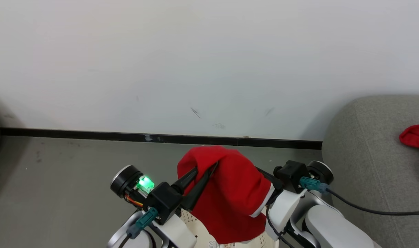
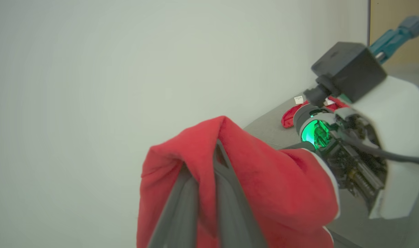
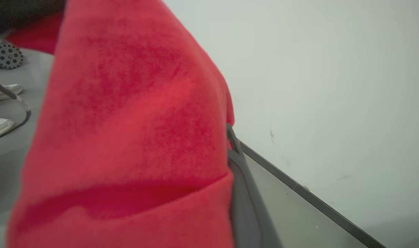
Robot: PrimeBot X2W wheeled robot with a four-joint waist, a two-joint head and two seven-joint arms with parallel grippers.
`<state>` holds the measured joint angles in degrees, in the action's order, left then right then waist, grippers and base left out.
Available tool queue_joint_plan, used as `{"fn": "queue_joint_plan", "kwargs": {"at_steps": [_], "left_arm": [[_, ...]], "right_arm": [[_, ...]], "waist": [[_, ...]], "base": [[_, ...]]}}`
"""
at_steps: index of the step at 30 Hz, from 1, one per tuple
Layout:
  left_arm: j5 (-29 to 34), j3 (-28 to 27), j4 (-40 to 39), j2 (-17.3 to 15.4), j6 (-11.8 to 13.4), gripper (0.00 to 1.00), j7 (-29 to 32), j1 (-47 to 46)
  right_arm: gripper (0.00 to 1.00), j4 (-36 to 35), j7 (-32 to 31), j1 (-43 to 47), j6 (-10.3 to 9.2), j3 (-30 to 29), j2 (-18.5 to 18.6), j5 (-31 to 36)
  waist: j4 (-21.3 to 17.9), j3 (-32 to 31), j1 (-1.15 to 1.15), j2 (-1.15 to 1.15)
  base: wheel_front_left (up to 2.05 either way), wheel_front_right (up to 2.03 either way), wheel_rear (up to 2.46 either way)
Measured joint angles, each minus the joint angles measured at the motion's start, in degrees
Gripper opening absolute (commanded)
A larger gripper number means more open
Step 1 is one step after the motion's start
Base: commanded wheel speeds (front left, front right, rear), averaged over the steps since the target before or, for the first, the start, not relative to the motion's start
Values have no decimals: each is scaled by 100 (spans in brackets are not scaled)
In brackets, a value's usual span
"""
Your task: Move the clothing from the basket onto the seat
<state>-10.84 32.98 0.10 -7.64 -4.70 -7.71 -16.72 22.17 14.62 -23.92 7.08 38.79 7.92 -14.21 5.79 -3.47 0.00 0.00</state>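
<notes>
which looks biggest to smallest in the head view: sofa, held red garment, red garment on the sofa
1. sofa, cropped by the frame
2. held red garment, nearer the camera
3. red garment on the sofa, cut off at the edge, real size unsure

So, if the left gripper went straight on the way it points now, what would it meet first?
The red garment draped over the tips of the left gripper; past that, probably the white wall, though depth is unclear.
</notes>
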Motion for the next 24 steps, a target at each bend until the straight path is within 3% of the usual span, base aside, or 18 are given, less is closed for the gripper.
{"fn": "queue_joint_plan", "kwargs": {"at_steps": [7,8,9,10,11,12,24], "left_arm": [[-133,-167,-23,-13,60,0,42,216],[-135,-180,-23,-13,65,9,42,240],[-141,-192,-23,-12,87,27,42,259],[-160,-202,-25,-9,104,49,42,281],[-190,-225,-32,-4,113,89,41,312],[-218,-244,-32,-3,127,100,40,335],[-428,-277,-70,78,186,100,-54,525]], "right_arm": [[0,-20,0,56,0,-264,38,-170],[0,-27,0,68,0,-322,66,-193],[0,-42,0,91,1,-390,90,-197],[0,-60,0,122,1,-458,112,-202],[0,-67,0,150,1,-527,140,-203],[0,-70,0,170,1,-606,169,-203],[0,-461,-1,534,0,-1926,572,-171]], "waist": [[-77,-6,0,0],[-96,-4,0,0],[-115,-2,0,0],[-135,-1,0,0],[-158,1,0,0],[-181,4,0,0],[-521,18,0,0]], "base": [[0,0,0],[0,0,0],[0,0,0],[0,0,0],[0,0,0],[0,0,0],[0,0,0]]}}
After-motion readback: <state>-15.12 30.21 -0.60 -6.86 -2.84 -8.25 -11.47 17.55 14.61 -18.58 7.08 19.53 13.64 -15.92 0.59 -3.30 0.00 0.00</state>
